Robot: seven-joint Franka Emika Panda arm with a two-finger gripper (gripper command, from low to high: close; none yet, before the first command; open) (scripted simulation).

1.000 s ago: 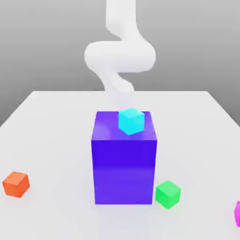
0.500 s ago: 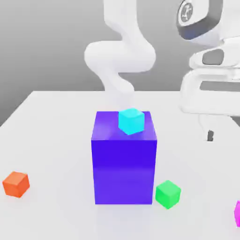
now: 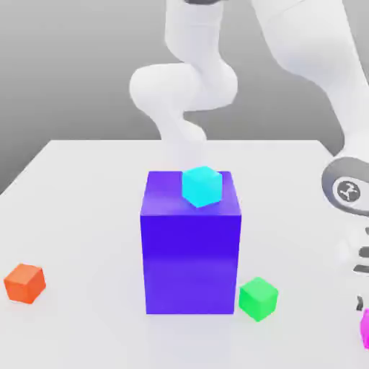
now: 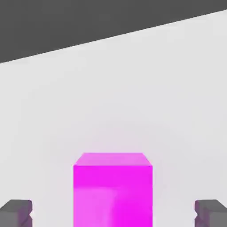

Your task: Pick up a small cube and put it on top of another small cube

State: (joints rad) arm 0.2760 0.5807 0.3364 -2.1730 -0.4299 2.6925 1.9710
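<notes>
The small magenta cube (image 3: 365, 328) rests on the white table at the exterior view's right edge, partly cut off by it. In the hand view the same cube (image 4: 113, 190) stands between my two dark fingertips (image 4: 15, 212), with a wide gap on each side. My gripper (image 3: 362, 303) hangs low just above the cube, and the gripper (image 4: 113, 213) is open and touches nothing. A small cyan cube (image 3: 200, 185) sits on top of a big blue-violet block (image 3: 191, 245).
A small green cube (image 3: 258, 298) lies by the big block's front corner on the exterior view's right. A small orange cube (image 3: 24, 282) lies near the front on the exterior view's left. The white table (image 3: 86, 187) extends behind and around the block.
My arm has swung in from above and come down at the exterior view's right edge, over the magenta cube. None of the cubes has moved.
</notes>
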